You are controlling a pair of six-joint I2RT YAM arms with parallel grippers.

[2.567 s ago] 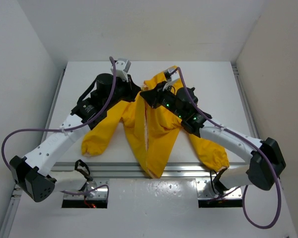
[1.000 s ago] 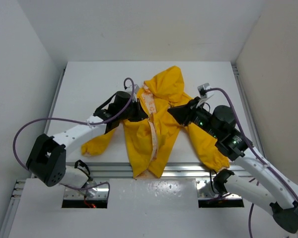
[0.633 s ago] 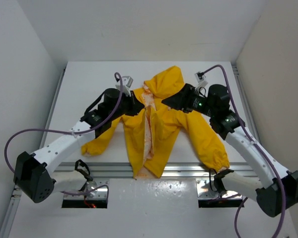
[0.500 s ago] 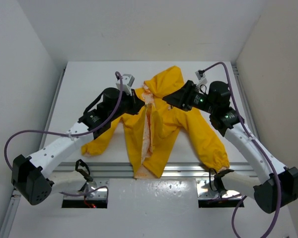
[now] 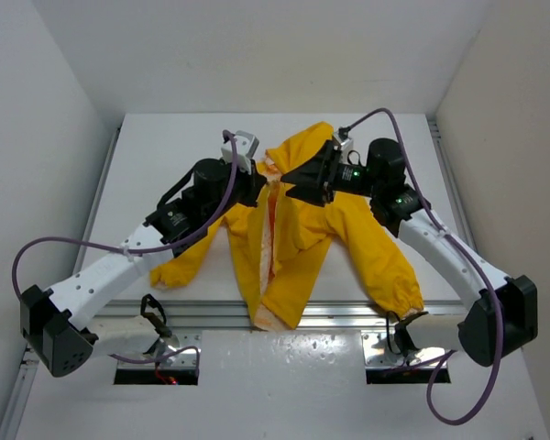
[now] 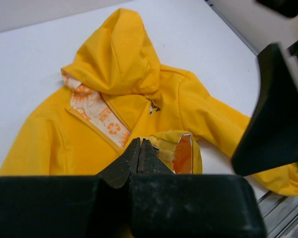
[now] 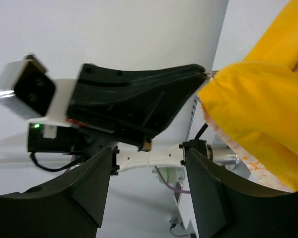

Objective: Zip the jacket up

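Yellow jacket [image 5: 298,238] stays pinched by the closed left gripper [image 6: 139,148]; at its 3 o'clock the right gripper [image 7: 148,151] has just opened and probably needs a new grasp.

A: What is different on the right?
B: The right gripper [image 7: 148,151] has let go. Its fingers were nearly closed a second ago and now stand wide apart with nothing between them. It has also swung in from the jacket's [image 5: 293,229] right front panel toward the collar, and now faces the left gripper [image 6: 139,145].
A: And the left?
B: It has moved from mid-chest up toward the hood [image 5: 304,145], drawing the front edge along, so a fold of lining [image 6: 181,156] now curls up at its tip.
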